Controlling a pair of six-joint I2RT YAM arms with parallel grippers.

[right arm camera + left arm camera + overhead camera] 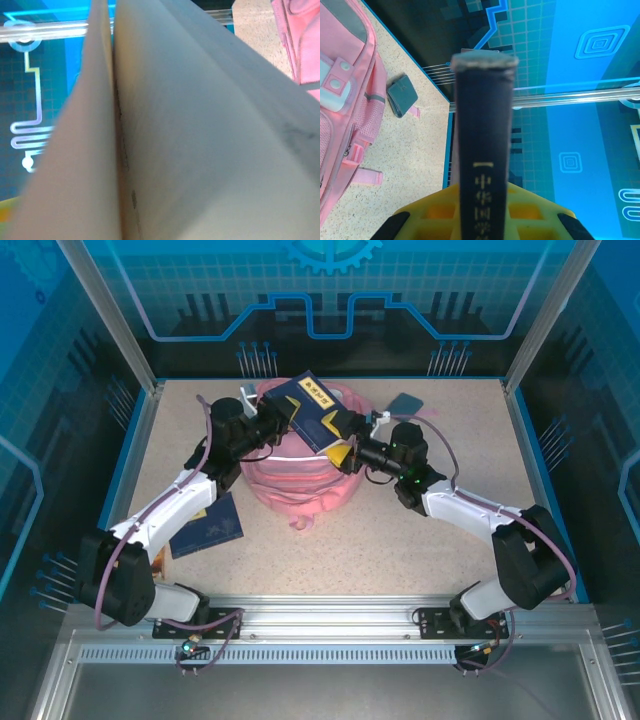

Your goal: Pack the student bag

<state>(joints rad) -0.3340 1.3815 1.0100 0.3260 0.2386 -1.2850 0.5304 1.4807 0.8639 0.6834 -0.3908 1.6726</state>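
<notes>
Left gripper (277, 425) clamps a book (318, 410); right gripper (350, 452) state unclear.
You count a second book (208, 527), making two, one bag (300, 488), one pouch (405, 403).

student bag (300, 480): you have it mid-worktop (400, 540), between your two arms.
raised book (318, 412): above the bag's rear part, with your left end effector (280, 423) clamped on its left edge and your right end effector (347, 452) at its near right corner.
second book (208, 528): flat on the worktop, left of the bag, under your left arm.
wallet (407, 403): on the worktop, behind and right of the bag, apart from it.
</notes>
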